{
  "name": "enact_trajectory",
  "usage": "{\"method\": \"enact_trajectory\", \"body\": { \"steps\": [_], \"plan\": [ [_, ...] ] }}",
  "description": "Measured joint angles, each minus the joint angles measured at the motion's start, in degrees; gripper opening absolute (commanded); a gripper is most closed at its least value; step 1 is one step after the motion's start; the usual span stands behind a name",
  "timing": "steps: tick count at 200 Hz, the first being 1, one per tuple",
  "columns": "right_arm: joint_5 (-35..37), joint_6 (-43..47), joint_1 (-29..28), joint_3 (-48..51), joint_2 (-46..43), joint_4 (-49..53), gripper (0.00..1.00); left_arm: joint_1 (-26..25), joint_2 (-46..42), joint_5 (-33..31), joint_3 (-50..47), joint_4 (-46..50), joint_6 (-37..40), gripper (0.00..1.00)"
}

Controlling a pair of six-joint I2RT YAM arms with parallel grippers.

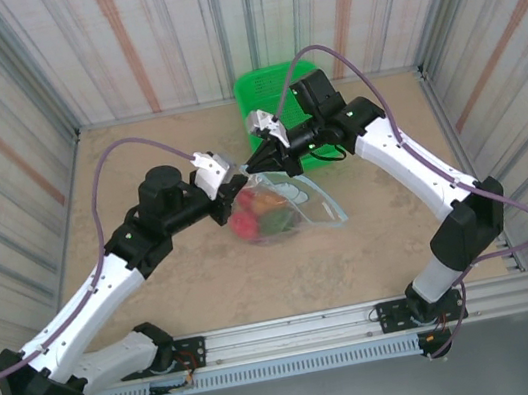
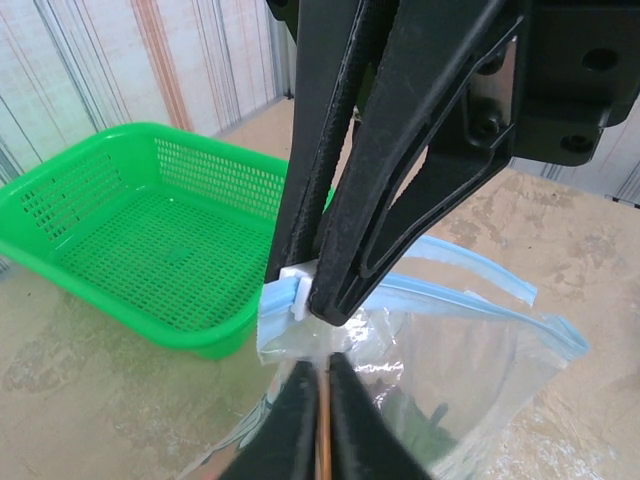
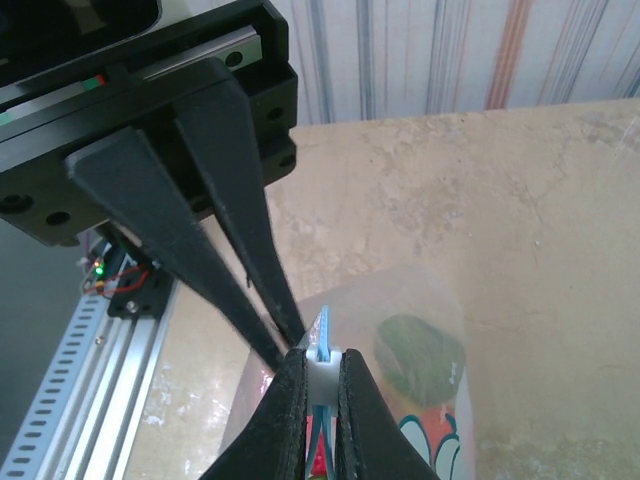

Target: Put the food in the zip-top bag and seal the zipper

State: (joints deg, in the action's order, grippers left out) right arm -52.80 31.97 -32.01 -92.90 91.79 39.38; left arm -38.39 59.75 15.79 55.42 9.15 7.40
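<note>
Sealing remains: the food (image 1: 246, 223) sits inside the zip-top bag (image 1: 316, 204), directly under both hands. The left hand (image 2: 322, 365) is slightly open beside the bag corner. The right hand (image 3: 320, 365), touching it, pinches the zipper (image 2: 480, 310), which appears unsealed beyond them.

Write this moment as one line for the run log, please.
left tool slightly open beside zip-top bag corner | right tool shut on zipper slider | food inside bag | mouth unsealed

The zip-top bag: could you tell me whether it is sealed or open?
Open: its two blue zipper strips diverge beyond the white slider.
</note>
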Motion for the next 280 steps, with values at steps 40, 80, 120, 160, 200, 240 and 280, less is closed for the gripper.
{"method": "enact_trajectory", "body": {
  "steps": [40, 80, 120, 160, 200, 240, 280],
  "plan": [
    [-2.8, -1.7, 0.9, -0.1, -1.0, -2.3, 0.00, 0.0, -1.6, -1.6, 0.1, 0.5, 1.5, 0.58],
    [-8.7, -1.7, 2.8, -7.0, -1.0, -1.5, 0.00, 1.4, -2.3, -2.7, 3.5, 1.3, 4.2, 0.64],
    [-12.0, -1.7, 2.8, -10.5, -0.9, -1.3, 0.00, 3.9, -2.0, 3.3, 8.2, 1.5, 7.0, 0.59],
    [-11.9, -1.7, 2.8, -9.4, -0.4, -1.2, 0.00, 4.2, 0.5, 9.5, 11.6, 1.7, 8.1, 0.28],
    [-10.9, -1.9, 2.6, -5.9, -0.4, -1.7, 0.00, 4.7, 2.1, 13.0, 11.3, 3.2, 7.8, 0.00],
    [-10.2, -2.0, 2.2, -4.4, -0.7, -2.0, 0.00, 4.7, 2.1, 13.2, 10.8, 4.3, 7.6, 0.00],
    [-8.3, -2.4, 1.7, -4.2, -1.0, -2.1, 0.00, 4.7, 1.7, 12.7, 9.6, 2.9, 6.3, 0.00]
  ]
}}
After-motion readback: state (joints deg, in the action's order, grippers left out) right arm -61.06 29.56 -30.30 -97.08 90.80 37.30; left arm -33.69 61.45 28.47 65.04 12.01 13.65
